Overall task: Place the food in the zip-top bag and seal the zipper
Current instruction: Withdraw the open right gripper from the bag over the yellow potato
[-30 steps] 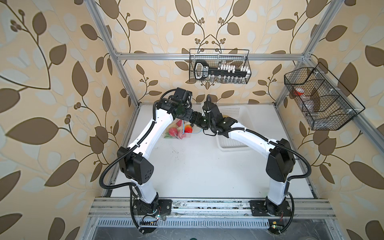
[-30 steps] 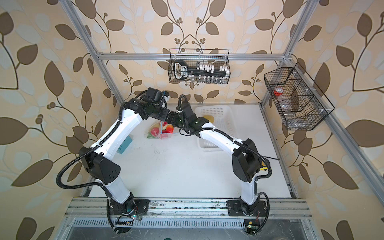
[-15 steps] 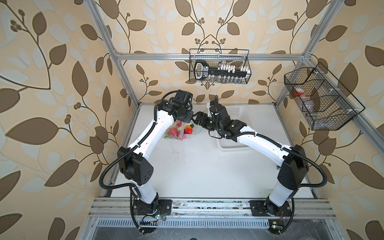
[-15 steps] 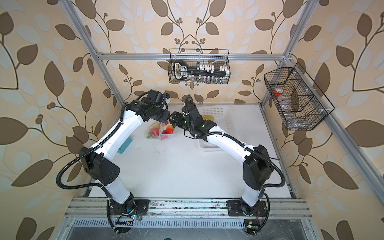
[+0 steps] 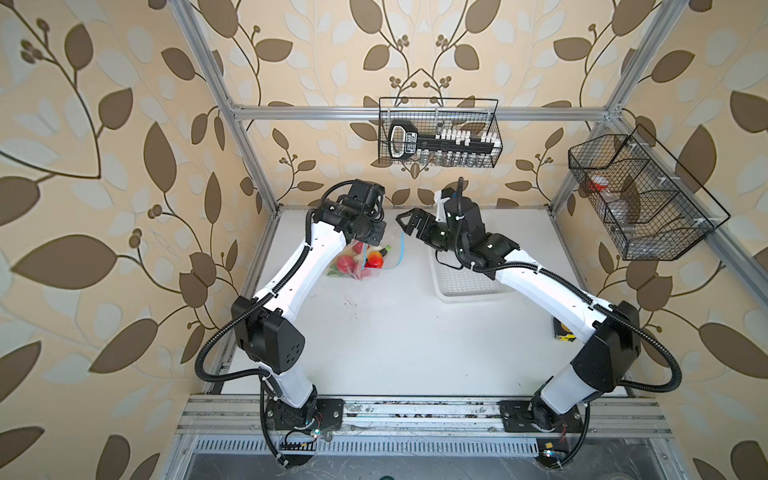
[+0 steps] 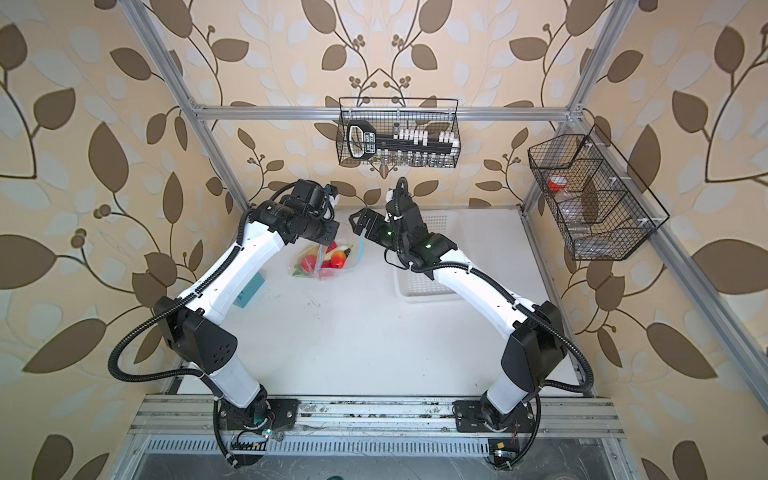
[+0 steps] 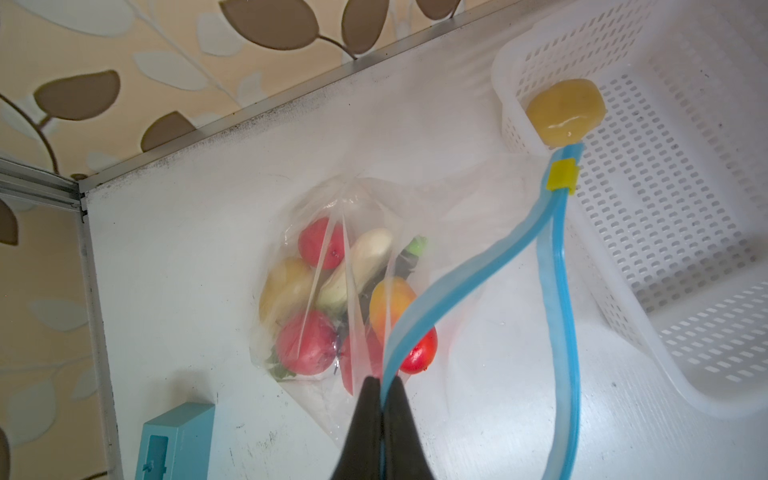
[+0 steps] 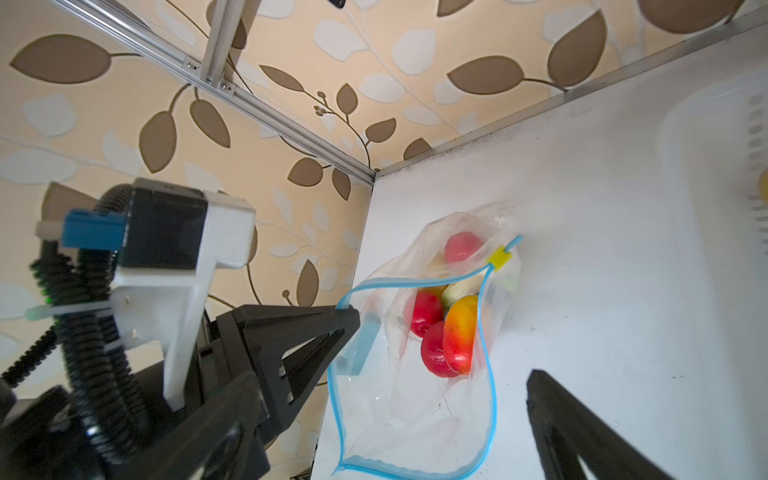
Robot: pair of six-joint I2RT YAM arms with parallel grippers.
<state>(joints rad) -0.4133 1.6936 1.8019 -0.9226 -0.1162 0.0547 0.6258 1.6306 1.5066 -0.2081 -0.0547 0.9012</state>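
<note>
Two lips of the zipper (image 7: 557, 332) stand parted in a wide loop, meeting only at the one yellow slider (image 7: 562, 178) at the end far from my left gripper (image 7: 381, 384). That gripper is clamped tight on one lip, fingers pointing down, wrist bent over the zip-top bag (image 7: 332, 208), which slumps below it on the table (image 5: 395, 340). The table's rear and side edges meet in a corner just beyond the bag, so room is tight there. Back toward my bases the tabletop is wide and open.

My right gripper (image 5: 406, 220) is spread wide and holds nothing. It points at the left gripper with a clear gap between them, and its forearm passes over the white basket (image 5: 465, 291).

Below my left gripper, inside the bag, I count three red fruits (image 7: 305, 349), one mango (image 7: 386, 299), one potato (image 7: 286, 286), one cabbage (image 7: 357, 266), one eggplant (image 7: 414, 246) and one leaf (image 7: 282, 370). A second potato (image 7: 565, 112) sits in the basket's corner, just past the slider. One teal box (image 7: 174, 440) lies beside my left gripper, on the side away from the basket.

Both my arms reach forward with elbows bent outward.
</note>
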